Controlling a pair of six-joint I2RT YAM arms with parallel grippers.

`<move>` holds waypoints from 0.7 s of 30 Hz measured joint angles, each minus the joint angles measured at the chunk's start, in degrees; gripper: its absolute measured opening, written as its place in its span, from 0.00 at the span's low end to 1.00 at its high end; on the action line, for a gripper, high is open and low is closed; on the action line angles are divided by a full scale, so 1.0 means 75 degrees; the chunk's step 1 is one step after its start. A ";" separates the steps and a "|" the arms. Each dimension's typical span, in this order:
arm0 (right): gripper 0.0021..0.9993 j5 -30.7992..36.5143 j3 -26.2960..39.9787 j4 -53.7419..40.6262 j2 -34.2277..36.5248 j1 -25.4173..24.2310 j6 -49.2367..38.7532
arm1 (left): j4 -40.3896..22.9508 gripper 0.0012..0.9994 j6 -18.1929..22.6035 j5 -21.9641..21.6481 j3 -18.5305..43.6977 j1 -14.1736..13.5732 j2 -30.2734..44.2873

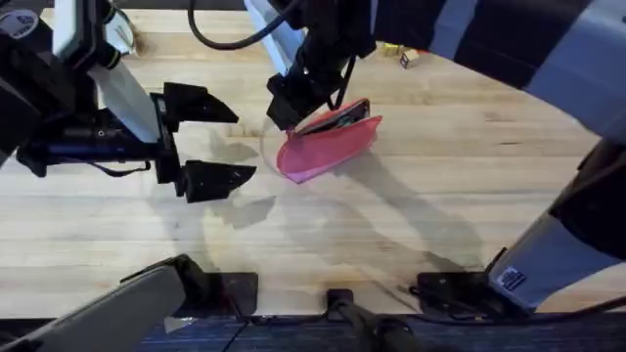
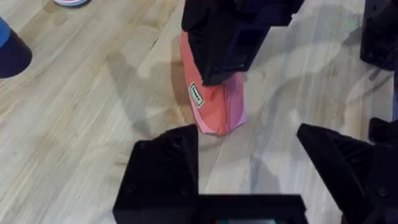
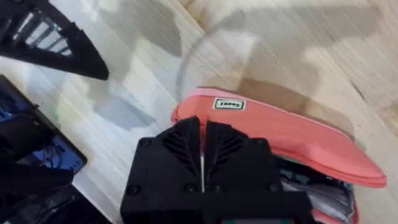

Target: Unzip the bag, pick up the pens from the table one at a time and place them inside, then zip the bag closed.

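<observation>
Toward the far edge of the table (image 1: 411,225), about midway along it, I see the pink pencil pouch (image 1: 328,149) lying on the wood with its zipper side partly open, dark contents showing along the top. My right gripper (image 1: 293,106) is down at the pouch's left end, and from its wrist camera the two black fingers (image 3: 180,146) are pressed together right over the pouch's top edge beside the small white label (image 3: 228,104); I cannot tell whether they pinch the zipper pull. My left gripper (image 1: 220,142) hangs above the table, left of the pouch and apart from it, its fingers (image 2: 165,165) spread wide and holding nothing.
</observation>
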 joint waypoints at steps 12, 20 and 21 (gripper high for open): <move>0.03 0.0152 0.0033 0.0286 0.0000 -0.0307 0.0289 | 0.0133 0.99 -0.0003 -0.0057 0.0000 -0.0531 0.0016; 0.03 0.0149 0.0038 0.0297 0.0000 -0.0326 0.0312 | 0.0189 0.99 -0.0006 -0.0178 0.0000 -0.0682 0.1007; 0.03 0.0149 0.0038 0.0297 0.0000 -0.0326 0.0312 | 0.0190 0.99 -0.0006 -0.0178 0.0000 -0.0682 0.1176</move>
